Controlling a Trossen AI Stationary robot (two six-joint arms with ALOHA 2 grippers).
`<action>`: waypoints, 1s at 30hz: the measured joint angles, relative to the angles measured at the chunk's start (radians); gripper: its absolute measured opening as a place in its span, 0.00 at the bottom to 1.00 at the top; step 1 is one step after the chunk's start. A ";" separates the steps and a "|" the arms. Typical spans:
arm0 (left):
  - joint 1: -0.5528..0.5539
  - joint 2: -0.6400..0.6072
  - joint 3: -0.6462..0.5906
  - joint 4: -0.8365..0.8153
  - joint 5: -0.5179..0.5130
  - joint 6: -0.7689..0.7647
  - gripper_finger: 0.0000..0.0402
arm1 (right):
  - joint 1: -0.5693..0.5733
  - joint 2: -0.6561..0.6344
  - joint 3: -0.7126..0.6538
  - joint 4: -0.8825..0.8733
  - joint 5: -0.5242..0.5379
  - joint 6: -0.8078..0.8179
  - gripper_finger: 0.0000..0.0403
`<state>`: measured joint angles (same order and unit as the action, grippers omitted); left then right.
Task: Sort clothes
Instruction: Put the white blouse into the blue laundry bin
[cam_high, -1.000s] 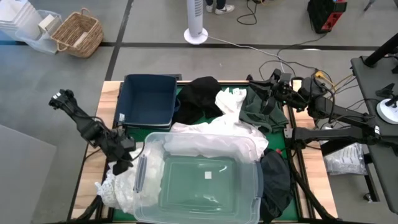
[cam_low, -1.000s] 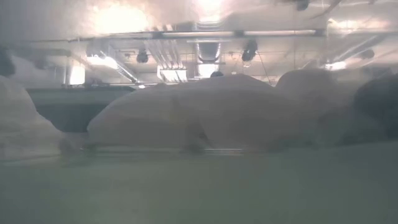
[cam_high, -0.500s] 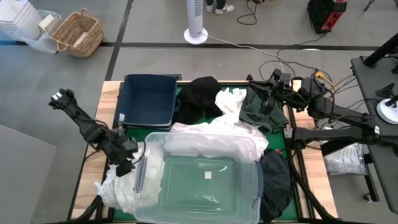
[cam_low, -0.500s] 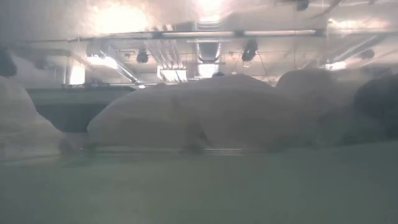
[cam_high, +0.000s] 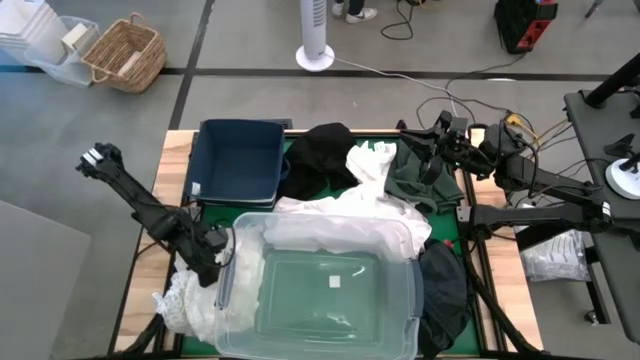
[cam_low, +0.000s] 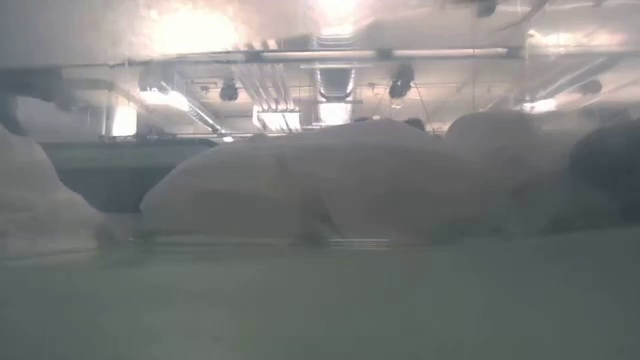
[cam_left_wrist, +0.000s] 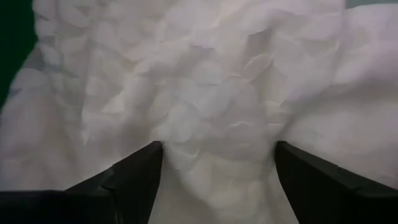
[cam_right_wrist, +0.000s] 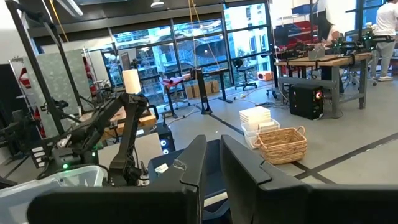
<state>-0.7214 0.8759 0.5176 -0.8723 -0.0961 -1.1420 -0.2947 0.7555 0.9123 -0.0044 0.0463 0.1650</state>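
Note:
My left gripper (cam_high: 212, 256) is open at the near left, beside the clear tub's (cam_high: 400, 300) left wall. It points down over a white, puckered garment (cam_high: 188, 300); in the left wrist view its fingers stand either side of a hump of that cloth (cam_left_wrist: 217, 124). More clothes lie along the far side: a black one (cam_high: 320, 152), a white one (cam_high: 370, 160) and a dark green one (cam_high: 418, 180). Another white one (cam_high: 340, 215) lies behind the tub's far wall. My right gripper (cam_high: 432, 152) is shut at the far right above the dark green garment, with nothing between its fingers (cam_right_wrist: 213, 163). My left gripper comes at the white puckered garment from above, its two fingertips (cam_left_wrist: 152, 155) standing wide apart with a hump of the cloth (cam_left_wrist: 217, 143) between them. The garment lies slack on the table. I cannot tell whether the tips touch the cloth.
A navy bin (cam_high: 238, 160) stands at the far left of the table. A black garment (cam_high: 445, 290) lies against the tub's right wall. The low view looks through the tub at pale mounds of cloth (cam_low: 360, 180). A wicker basket (cam_high: 125, 52) and a fan (cam_high: 315, 40) stand on the floor beyond.
My left gripper has moved a little toward the table's right edge, closer to the tub's left wall, still over the white garment at the near left. The clothes have kept their places.

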 joint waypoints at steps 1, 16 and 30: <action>0.000 0.001 -0.009 0.019 0.000 -0.004 0.70 | 0.000 0.000 0.000 0.000 0.000 0.000 0.10; -0.009 -0.014 -0.048 0.141 0.045 -0.055 0.04 | 0.000 0.000 0.000 0.000 0.000 0.000 0.10; -0.050 -0.073 0.180 -0.066 0.052 -0.076 0.00 | 0.000 0.000 0.000 0.000 0.000 -0.008 0.10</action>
<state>-0.7718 0.8028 0.6976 -0.9382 -0.0444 -1.2178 -0.2948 0.7555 0.9123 -0.0044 0.0463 0.1566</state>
